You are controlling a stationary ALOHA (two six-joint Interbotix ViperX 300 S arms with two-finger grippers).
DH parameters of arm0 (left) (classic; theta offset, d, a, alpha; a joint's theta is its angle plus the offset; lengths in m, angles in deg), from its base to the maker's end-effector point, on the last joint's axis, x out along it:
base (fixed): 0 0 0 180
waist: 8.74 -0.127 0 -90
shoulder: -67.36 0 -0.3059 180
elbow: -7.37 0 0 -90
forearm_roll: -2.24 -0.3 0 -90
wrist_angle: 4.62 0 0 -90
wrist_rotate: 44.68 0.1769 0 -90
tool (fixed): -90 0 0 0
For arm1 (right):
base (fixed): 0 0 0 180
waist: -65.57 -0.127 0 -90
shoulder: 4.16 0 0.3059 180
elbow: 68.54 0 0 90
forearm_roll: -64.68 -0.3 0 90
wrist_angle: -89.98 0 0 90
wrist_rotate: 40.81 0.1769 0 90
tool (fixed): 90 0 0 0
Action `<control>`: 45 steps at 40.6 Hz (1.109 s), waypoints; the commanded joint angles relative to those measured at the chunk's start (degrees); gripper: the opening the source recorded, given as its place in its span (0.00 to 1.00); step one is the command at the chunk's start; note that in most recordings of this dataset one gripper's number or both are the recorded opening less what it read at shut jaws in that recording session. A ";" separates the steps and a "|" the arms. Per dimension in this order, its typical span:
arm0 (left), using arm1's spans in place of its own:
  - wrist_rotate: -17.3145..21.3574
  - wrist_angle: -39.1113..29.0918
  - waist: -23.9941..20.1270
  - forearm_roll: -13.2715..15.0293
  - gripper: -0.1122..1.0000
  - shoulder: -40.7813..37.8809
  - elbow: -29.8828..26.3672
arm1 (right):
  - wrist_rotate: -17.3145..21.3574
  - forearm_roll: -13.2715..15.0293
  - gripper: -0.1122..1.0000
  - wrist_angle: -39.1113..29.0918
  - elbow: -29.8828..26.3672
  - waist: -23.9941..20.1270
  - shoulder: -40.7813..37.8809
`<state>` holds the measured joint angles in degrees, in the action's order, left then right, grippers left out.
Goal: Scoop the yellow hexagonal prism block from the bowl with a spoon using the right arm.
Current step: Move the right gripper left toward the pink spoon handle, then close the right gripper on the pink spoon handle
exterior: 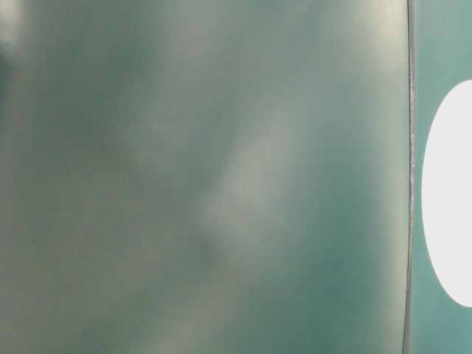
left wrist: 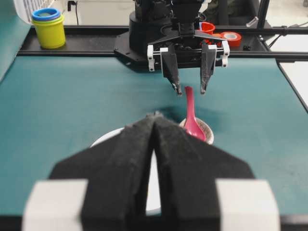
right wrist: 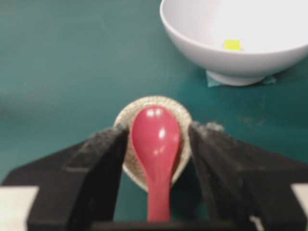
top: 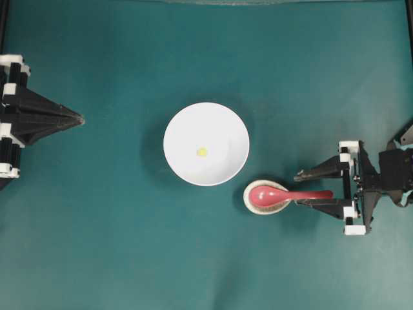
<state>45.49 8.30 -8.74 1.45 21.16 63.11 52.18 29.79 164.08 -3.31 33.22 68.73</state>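
The white bowl [top: 222, 129] sits mid-table with the tiny yellow hexagonal prism block [top: 202, 152] on its floor, also seen in the right wrist view [right wrist: 232, 44]. Just right of the bowl, the pink-red spoon [top: 287, 195] lies with its scoop in a speckled rest [top: 248, 199] and its handle pointing right. My right gripper [top: 298, 188] is open, its fingers on either side of the spoon [right wrist: 156, 139] handle without gripping it. My left gripper [top: 80, 119] is shut and empty at the far left, well away from the bowl [left wrist: 107, 138].
The speckled rest [right wrist: 154, 100] stands close to the bowl's foot [right wrist: 236, 77]. Beyond the table's far edge, in the left wrist view, stand stacked yellow and blue cups [left wrist: 48, 29] and red tape rolls [left wrist: 231, 37]. The table-level view is blurred.
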 commanded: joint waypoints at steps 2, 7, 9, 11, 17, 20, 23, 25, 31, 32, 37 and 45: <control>0.09 0.53 0.09 -0.18 0.10 -0.53 -1.41 | 1.32 -0.53 0.63 1.93 -0.44 -0.79 -2.11; 0.09 0.53 0.09 -0.18 0.10 -0.44 -1.41 | 2.81 -0.53 0.63 2.46 -0.35 -0.97 -4.66; 0.09 0.53 0.09 -0.18 0.10 -0.53 -1.41 | 3.25 -0.53 0.63 2.55 -0.35 -1.05 -5.54; 0.09 0.53 0.09 -0.18 0.10 -0.53 -1.41 | 3.52 -0.53 0.63 2.55 -0.44 -1.05 -6.15; 0.09 0.53 0.09 -0.18 0.10 -0.53 -1.41 | 3.96 -0.53 0.63 2.20 -0.53 -1.32 -7.03; 0.09 0.53 0.09 -0.18 0.10 -0.53 -1.41 | 3.96 -0.53 0.63 2.11 -0.53 -1.76 -7.12; 0.09 0.53 0.09 -0.18 0.10 -0.53 -1.41 | 4.04 -0.53 0.63 1.58 -0.44 -2.20 -7.12; 0.09 0.53 0.09 -0.18 0.10 -0.44 -1.41 | 4.04 -0.53 0.63 1.05 -0.35 -2.46 -7.12; 0.09 0.53 0.09 -0.18 0.10 -0.53 -1.41 | 4.13 -0.53 0.62 -0.97 -0.09 -2.72 -7.12; 0.09 0.53 0.09 -0.18 0.10 -0.53 -1.41 | 4.04 -0.53 0.62 -1.05 0.00 -2.64 -7.12; 0.09 0.53 0.09 -0.18 0.10 -0.53 -1.41 | 4.04 -0.53 0.62 -0.79 0.44 -2.64 -7.12; 0.00 0.62 0.09 -0.18 0.10 -0.53 -1.41 | 4.04 -0.35 0.62 -0.88 0.44 -2.64 -7.12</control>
<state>45.49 8.30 -8.74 1.45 21.07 63.11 56.23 29.44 162.85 -2.78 30.76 61.17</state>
